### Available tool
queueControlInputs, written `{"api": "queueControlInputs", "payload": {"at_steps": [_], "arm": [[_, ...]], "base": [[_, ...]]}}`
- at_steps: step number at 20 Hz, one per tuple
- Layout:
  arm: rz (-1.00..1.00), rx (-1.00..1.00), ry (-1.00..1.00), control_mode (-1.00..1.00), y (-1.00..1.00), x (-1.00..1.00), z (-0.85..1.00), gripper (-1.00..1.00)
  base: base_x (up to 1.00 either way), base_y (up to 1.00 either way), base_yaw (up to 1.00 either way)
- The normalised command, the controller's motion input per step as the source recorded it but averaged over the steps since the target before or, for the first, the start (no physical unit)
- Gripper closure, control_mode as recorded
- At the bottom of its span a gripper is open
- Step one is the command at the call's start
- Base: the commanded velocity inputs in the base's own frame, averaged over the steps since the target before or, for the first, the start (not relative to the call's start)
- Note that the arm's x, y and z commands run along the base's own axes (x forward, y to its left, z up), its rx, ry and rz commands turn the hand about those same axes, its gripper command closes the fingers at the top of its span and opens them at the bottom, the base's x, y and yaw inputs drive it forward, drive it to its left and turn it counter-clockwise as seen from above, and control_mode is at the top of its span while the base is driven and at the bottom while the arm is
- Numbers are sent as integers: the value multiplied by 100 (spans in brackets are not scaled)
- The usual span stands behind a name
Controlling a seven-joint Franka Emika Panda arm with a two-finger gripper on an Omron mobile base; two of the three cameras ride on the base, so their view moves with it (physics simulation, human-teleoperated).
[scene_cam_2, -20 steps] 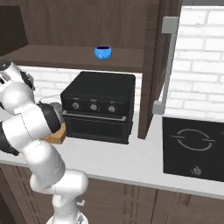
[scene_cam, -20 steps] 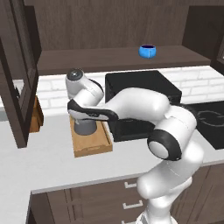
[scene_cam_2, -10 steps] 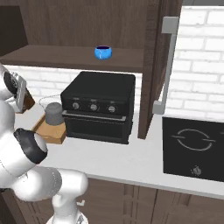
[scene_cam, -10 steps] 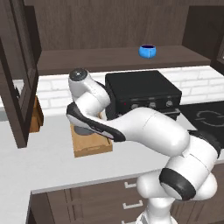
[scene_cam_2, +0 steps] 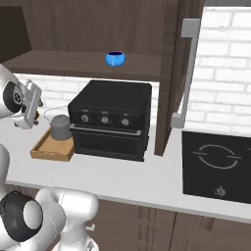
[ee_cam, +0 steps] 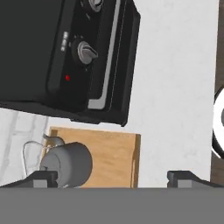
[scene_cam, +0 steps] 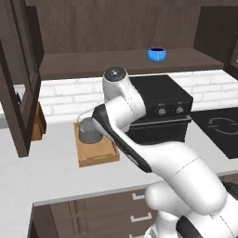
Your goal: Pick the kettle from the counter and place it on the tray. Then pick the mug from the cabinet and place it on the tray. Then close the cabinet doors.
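Two dark fingertips of the gripper [ee_cam: 112, 177] stand spread wide and pinch nothing, well above the counter [ee_cam: 175, 87]. Toward eight o'clock in the hand view, the kettle [ee_cam: 68, 164] sits in the tray [ee_cam: 116, 155], leaving bare wood between it and the rim, while the black oven [ee_cam: 65, 57] crowds the tray's far edge. On the open cabinet [scene_cam: 69, 69] shelf at one o'clock in the left base view sits the mug [scene_cam: 157, 54], with free shelf either side.

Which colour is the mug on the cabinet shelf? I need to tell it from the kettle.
Bright blue with a dark inside; the mug shows best in the right base view.
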Motion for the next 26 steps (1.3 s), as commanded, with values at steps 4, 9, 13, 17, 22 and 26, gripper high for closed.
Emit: {"api": "queueControlInputs", "payload": {"at_steps": [4,9,13,17,22,26], "arm": [[7,-2,0,-100,-77,-6,46,-100],[12,-3,-1,-100,-63,-10,0,-100],[34,-11,-11,-100,-55,-22,3,-100],[53,-29,-32,-100,-69,-9,43,-100],[43,-41,-21,-100,-58,0,43,-100],[14,-28,1,-100,-36,2,0,-100]], "base": [[0,0,0],[0,0,0],[0,0,0],[0,0,0],[0,0,0],[0,0,0]]}}
